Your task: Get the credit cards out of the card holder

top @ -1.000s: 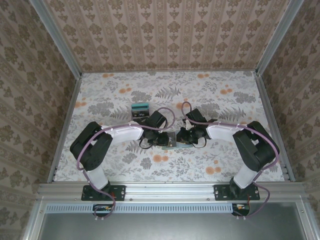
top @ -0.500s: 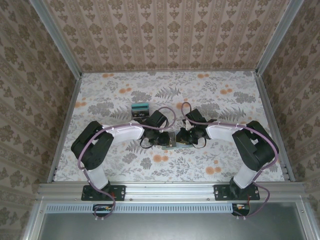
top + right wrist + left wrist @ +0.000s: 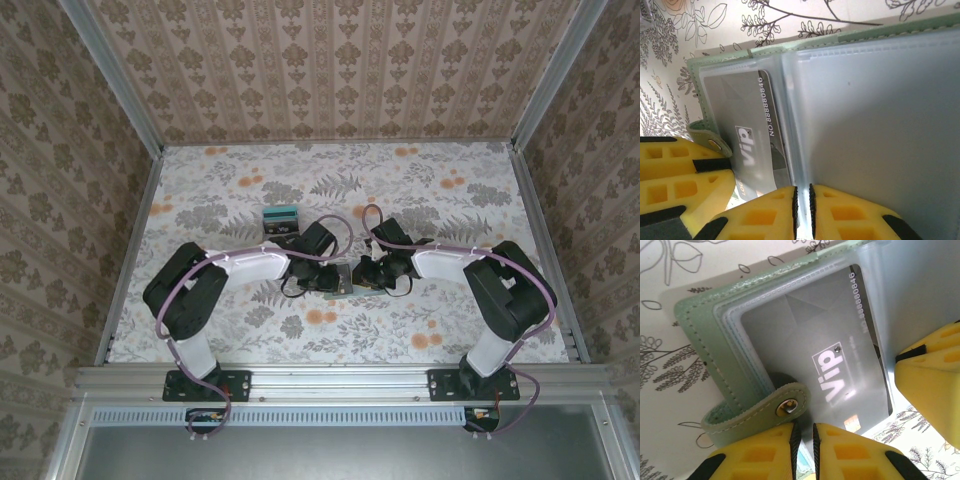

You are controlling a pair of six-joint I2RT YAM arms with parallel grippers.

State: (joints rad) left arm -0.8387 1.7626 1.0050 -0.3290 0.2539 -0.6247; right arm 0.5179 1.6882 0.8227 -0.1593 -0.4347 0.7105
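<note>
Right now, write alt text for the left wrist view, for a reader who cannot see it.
An open pale green card holder over a floral table, with a grey credit card marked Vip inside a clear sleeve. The left gripper is part open at the holder's near edge beside the snap strap; the right gripper's finger is at the right.

Pale green, white-stitched card holder [image 3: 700,335] shows a silver-grey credit card [image 3: 805,340] lettered in white, between yellow, black-lined jaws; counter [image 3: 440,310] white with grey leaves and orange blooms, walls [image 3: 340,70] beige damask
</note>
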